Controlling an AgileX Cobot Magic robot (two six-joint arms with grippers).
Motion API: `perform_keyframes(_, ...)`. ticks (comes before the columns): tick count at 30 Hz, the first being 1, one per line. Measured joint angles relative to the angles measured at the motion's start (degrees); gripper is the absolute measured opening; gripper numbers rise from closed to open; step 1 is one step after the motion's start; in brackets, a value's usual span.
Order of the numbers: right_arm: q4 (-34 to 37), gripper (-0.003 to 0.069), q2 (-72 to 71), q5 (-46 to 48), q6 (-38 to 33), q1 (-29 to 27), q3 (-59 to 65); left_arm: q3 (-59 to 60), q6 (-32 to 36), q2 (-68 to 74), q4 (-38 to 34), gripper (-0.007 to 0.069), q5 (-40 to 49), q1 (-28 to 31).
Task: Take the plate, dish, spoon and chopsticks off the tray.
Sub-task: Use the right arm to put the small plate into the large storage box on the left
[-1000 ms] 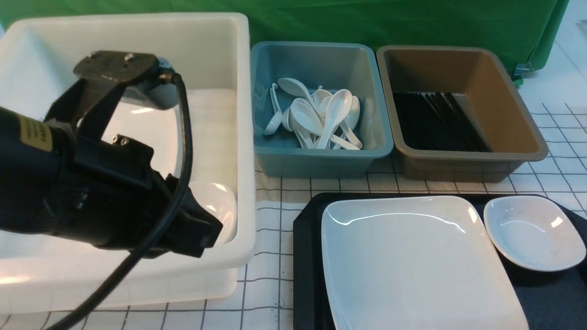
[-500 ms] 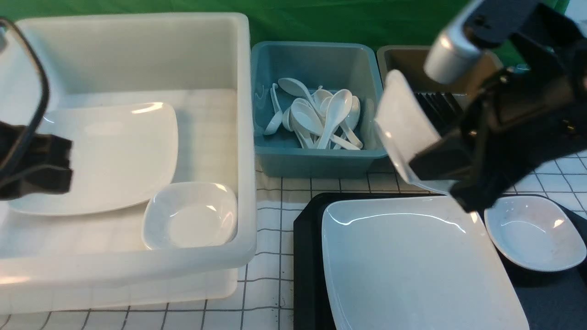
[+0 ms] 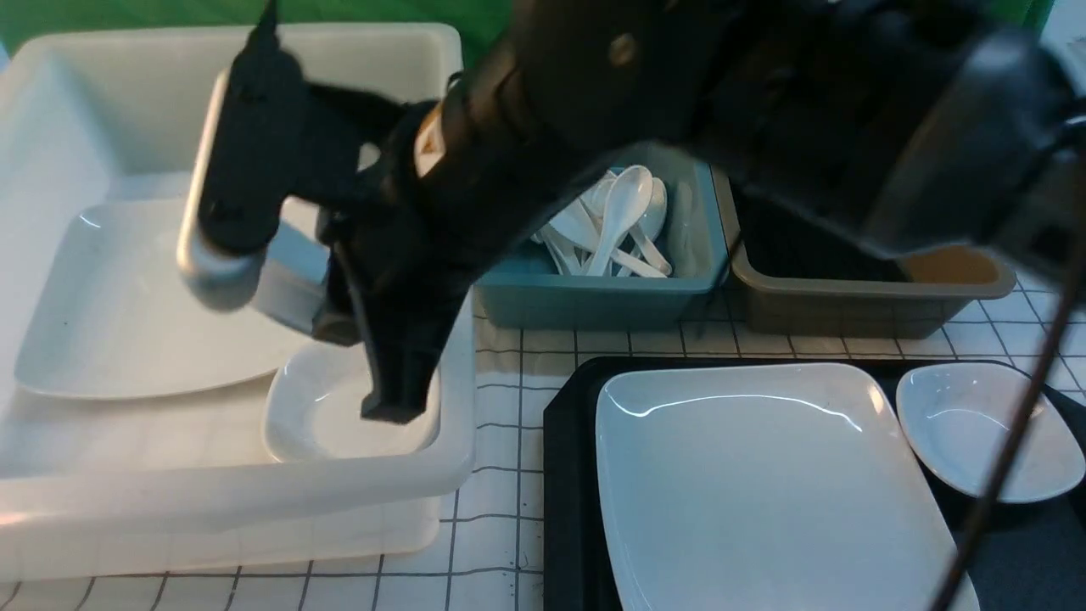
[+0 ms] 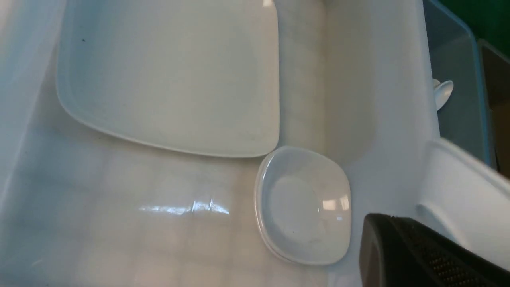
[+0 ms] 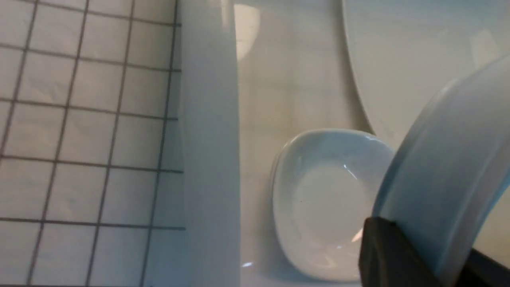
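- Clamping the held dish [image 5: 446, 171], a small white rounded-square one, by its rim with the right fingers [image 5: 392, 255]; dish tilting steeply on edge.
- Stretching the right arm [image 3: 679, 93] across the front view from right to left, passing over the blue bin [image 3: 594, 301] and reaching into the white tub [image 3: 237, 496].
- Hanging the right fingers and the held dish right over the tub dish [image 3: 310, 416], another small white dish sitting in the tub's near right corner; touching or not, cannot tell.
- Lying flat in the tub just beside the tub dish: the large white tub plate [image 3: 127, 314], edges almost meeting.
- Showing the left fingers [image 4: 418, 255] clenched shut at the edge of the left wrist view, above the tub; out of the front view.
- Resting on the black tray [image 3: 568, 475] on the grid-cloth desk [image 3: 509, 526]: the plate [image 3: 764, 484], large and flat, filling the tray's left part, and the tray dish [image 3: 950, 424] just beside its far right corner.
- Piling up in the blue bin: white spoons [image 3: 624, 208].
- Standing right of the bin: the brown tub [image 3: 848, 310], inside mostly hidden by the arm.
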Motion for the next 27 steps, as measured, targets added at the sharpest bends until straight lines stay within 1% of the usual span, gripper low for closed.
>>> perform_keyframes(3, -6.89, 0.0044, 5.09, -2.26, -1.24, 0.97, -1.19, 0.00, 0.05, 0.00, -0.24, 0.0006, 0.12, -0.59)
perform_keyframes(4, -7.82, 0.0045, 5.64, -2.67, -1.36, 0.97, -1.25, 0.00, 0.05, 0.00, -0.24, 0.0006, 0.12, -0.89)
perform_keyframes(6, -12.73, 0.0047, 8.34, -4.75, -2.53, 0.97, -1.30, 0.00, 0.05, 0.00, -0.24, 0.0006, -0.23, -2.81)
perform_keyframes(7, -13.66, 0.0047, 8.89, -4.93, -2.95, 0.92, -1.30, 0.00, 0.05, 0.00, -0.24, 0.0006, -0.41, -3.22)
perform_keyframes(8, -14.93, 0.0047, 9.94, -5.32, -5.03, 0.92, -1.30, 0.00, 0.05, 0.00, -0.24, 0.0006, -1.24, -5.33)
perform_keyframes(13, -15.62, 0.0050, 10.83, -5.74, -7.13, 0.92, -1.66, 0.00, 0.24, 0.00, 0.06, 0.0006, -2.08, -9.53)
perform_keyframes(19, -15.42, 0.0059, 10.98, -5.92, -7.76, 0.92, -1.78, 0.00, 0.24, 0.00, 0.71, 0.0006, -3.26, -10.27)
perform_keyframes(22, -15.24, 0.0082, 10.98, -5.64, -7.81, 1.03, -1.78, 0.00, 0.24, 0.00, 0.84, 0.0006, -3.58, -10.27)
perform_keyframes(27, -15.00, 0.0145, 10.98, -3.13, -7.88, 1.89, -1.79, 0.00, 0.24, 0.00, 0.84, 0.0006, -3.87, -10.27)
